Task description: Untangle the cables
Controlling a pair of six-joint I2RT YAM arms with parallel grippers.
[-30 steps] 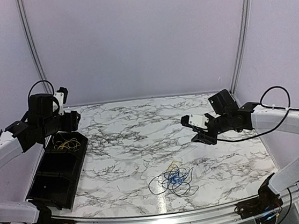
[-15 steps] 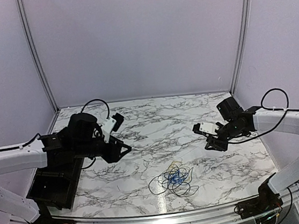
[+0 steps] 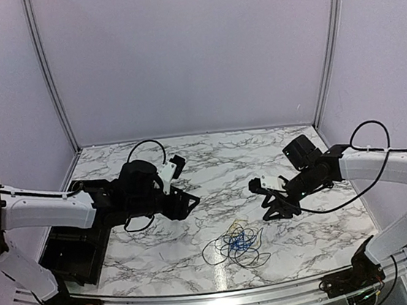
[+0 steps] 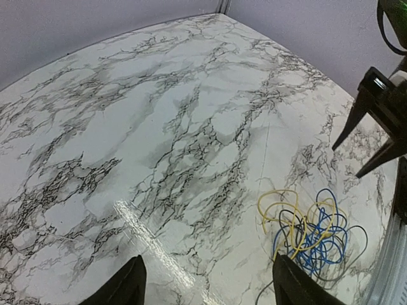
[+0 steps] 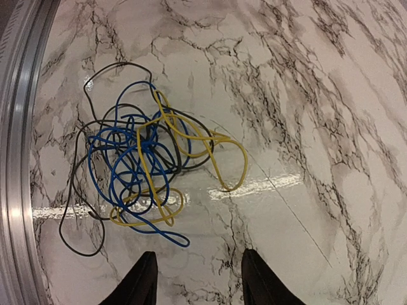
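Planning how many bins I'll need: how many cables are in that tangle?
3 by colour, all in one heap: yellow cable looping out one side, blue cable in the middle, black cable around the outside. The black may be more than one strand.

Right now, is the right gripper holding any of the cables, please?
No, the right gripper is open and empty, apart from the cables lying tangled on the marble table.

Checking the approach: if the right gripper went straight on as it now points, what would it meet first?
The right gripper would likely meet the yellow cable, its outer loop at the edge of the tangle, else the marble table beside it; depth is unclear.
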